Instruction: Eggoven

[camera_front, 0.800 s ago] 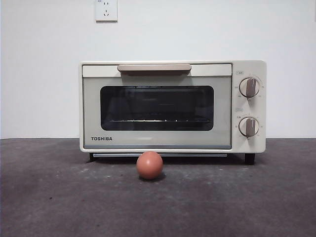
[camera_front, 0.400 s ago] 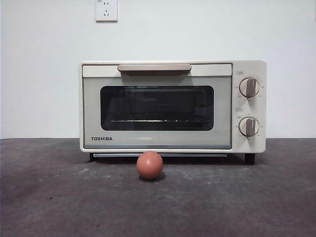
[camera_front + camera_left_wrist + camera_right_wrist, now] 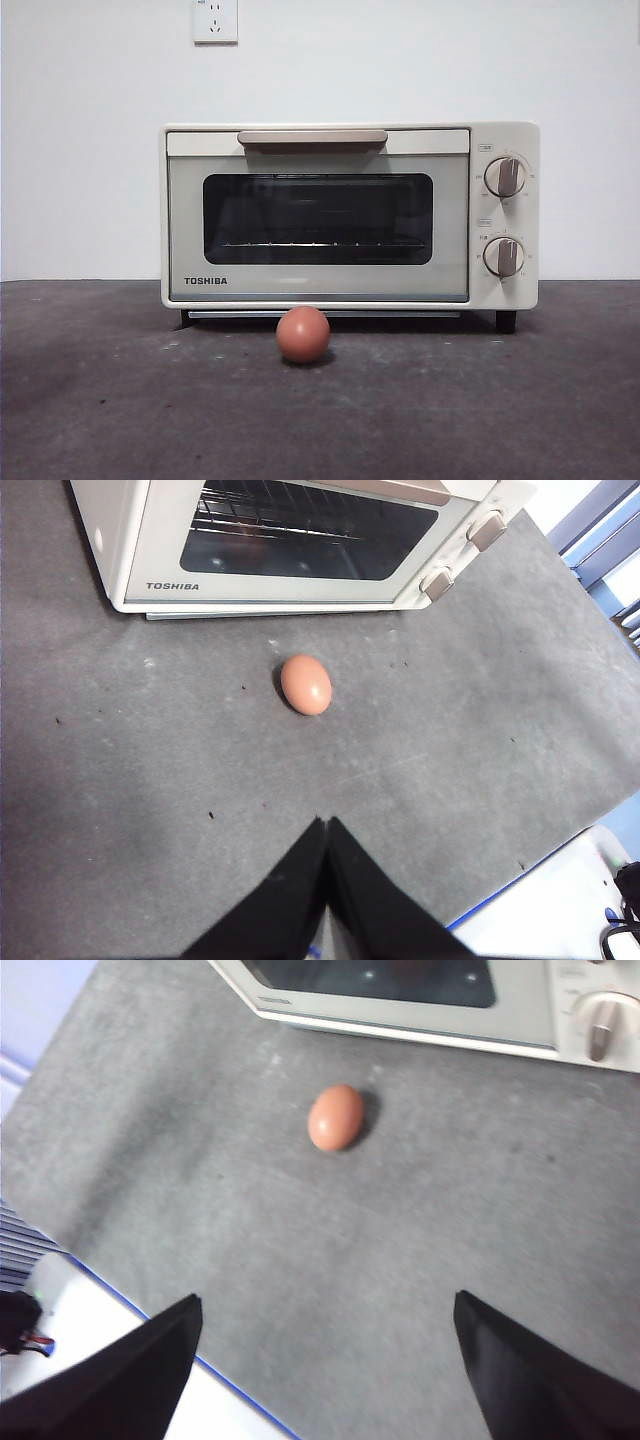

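Starting: nothing grasped yet, oven (image 3: pixel 318 215) door closed
Egg (image 3: pixel 303 334): on tabletop (image 3: pixel 480 410), just before oven
Left claw (image 3: pixel 327 825): pinched together, empty
Right claw (image 3: pixel 325 1310): wide, empty
Next: probably open door by handle (image 3: pixel 312 137)

A: Lab test bench, not a kitchen.
B: Evidence?
A: Bare white wall (image 3: pixel 90 150), lone wall socket (image 3: pixel 215 20), grey mat (image 3: pixel 480 400) on the table, toaster oven (image 3: pixel 350 215) staged by itself.
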